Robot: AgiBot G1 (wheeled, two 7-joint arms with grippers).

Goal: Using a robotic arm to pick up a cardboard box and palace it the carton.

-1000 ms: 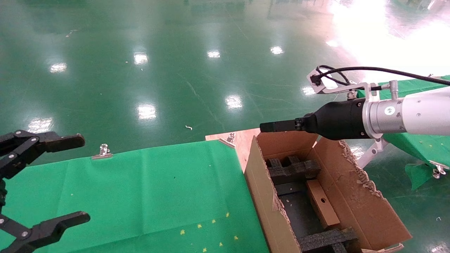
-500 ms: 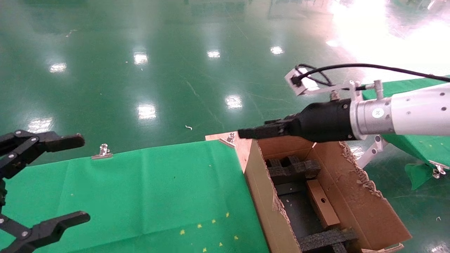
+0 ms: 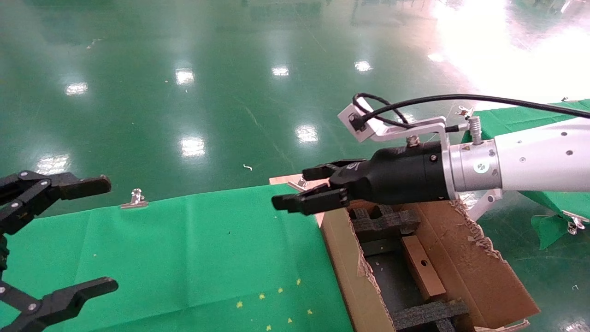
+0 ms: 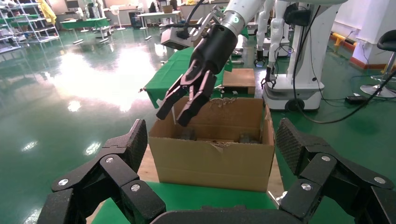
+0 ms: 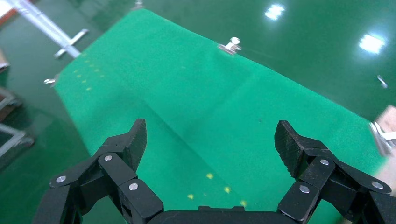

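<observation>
The robotic arm's right gripper (image 3: 291, 188) is open and empty. It hangs over the green table's far right corner, just left of the carton (image 3: 339, 249). The right wrist view shows its open fingers (image 5: 128, 140) above bare green cloth. The cardboard box (image 3: 421, 265), with its round hole up, lies inside the carton between black foam inserts (image 3: 385, 221). The all-black left gripper (image 3: 109, 235) is open and idle at the table's left. In the left wrist view it faces the carton (image 4: 215, 158), with the right gripper (image 4: 177, 109) above the carton's rim; the box is hidden there.
The green cloth table (image 3: 207, 249) has metal clips (image 3: 134, 199) on its far edge. The carton stands on a wooden board (image 3: 322, 182). Another green-covered table (image 3: 530, 117) is at the right. Shiny green floor lies beyond. Other robots (image 4: 303, 56) stand behind the carton.
The right arm has swung left from above the carton to the table's corner and turned at the wrist. Its fingers now show spread apart. The left gripper has not moved.
</observation>
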